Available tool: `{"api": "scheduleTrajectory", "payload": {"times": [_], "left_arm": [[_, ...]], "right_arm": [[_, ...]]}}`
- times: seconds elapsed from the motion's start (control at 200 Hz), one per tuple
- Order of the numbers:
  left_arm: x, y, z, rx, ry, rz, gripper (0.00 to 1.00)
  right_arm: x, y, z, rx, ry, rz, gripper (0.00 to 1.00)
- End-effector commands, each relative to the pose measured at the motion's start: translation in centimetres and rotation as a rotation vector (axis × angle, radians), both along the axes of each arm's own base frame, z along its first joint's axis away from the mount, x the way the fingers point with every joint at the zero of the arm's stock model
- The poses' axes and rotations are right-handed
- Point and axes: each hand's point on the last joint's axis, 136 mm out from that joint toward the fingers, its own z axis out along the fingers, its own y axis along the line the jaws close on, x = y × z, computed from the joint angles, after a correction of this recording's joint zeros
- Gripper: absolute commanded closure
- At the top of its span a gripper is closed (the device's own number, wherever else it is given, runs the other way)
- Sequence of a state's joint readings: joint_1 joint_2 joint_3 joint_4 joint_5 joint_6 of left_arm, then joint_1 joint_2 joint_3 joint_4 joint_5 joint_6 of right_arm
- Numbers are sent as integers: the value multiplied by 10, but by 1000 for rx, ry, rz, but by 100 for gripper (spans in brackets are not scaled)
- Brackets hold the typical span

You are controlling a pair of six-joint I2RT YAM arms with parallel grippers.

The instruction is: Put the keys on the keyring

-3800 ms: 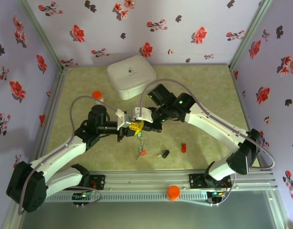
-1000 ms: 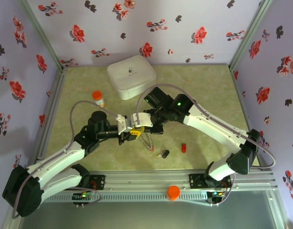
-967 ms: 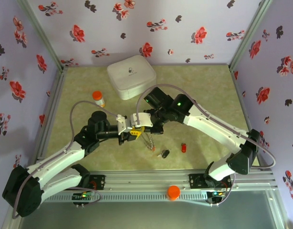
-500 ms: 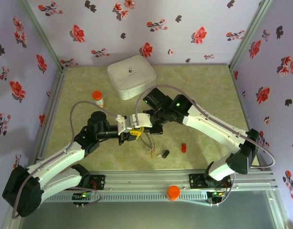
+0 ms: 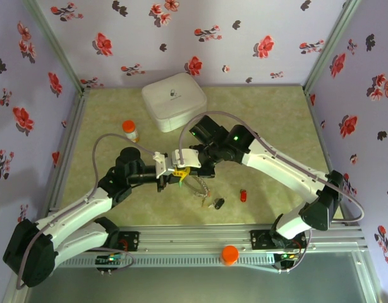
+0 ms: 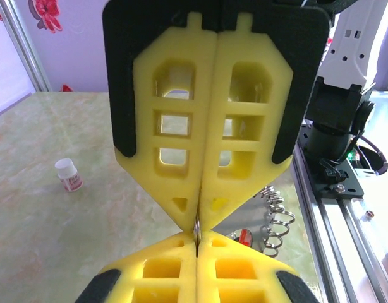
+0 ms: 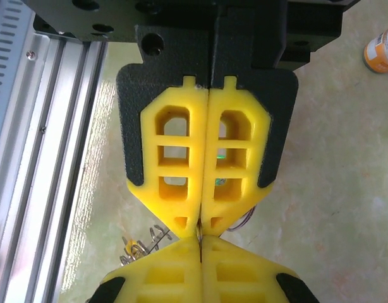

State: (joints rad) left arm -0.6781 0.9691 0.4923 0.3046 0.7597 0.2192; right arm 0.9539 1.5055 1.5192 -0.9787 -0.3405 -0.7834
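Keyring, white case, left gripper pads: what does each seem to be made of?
Keyring: thin grey metal wire, coiled and shiny; it glints.
White case: likely smooth moulded plastic, with rounded corners and a slight sheen.
Left gripper pads: yellow, matte, with latticed cut-outs; probably printed plastic or rubber, but which one is unclear.

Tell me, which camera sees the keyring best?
The top external view. There the keyring shows most of its thin grey loop, though small. The left wrist view catches a short coiled stretch at lower right, close up. The right wrist view catches a coiled bit at lower left.
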Motion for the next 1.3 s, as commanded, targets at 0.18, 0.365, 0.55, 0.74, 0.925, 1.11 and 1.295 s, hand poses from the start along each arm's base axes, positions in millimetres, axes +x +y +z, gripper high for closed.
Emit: {"api": "scheduleTrajectory", "payload": {"times": [0.18,0.365,0.55,0.74,0.925,1.11,1.295], "left_arm": [[4,5,13,-85,-95,60,100],[3,8,29,-205,-114,66,100],[2,11,42,-309,-106,46,100],[3,9,45,-339,-70,24,100],[3,7,47,-355,-66,9,100],[2,7,49,-362,-66,7,100],[3,7,50,-365,-68,12,100]], "right_arm": [[12,-12,50,490,146,-89,63],[13,-24,45,666,151,-96,63],[15,-19,32,690,211,-117,64],[14,-13,38,738,251,-96,66],[12,-8,34,725,257,-77,70],[11,-5,33,717,265,-70,73],[8,-1,34,706,267,-46,80]]}}
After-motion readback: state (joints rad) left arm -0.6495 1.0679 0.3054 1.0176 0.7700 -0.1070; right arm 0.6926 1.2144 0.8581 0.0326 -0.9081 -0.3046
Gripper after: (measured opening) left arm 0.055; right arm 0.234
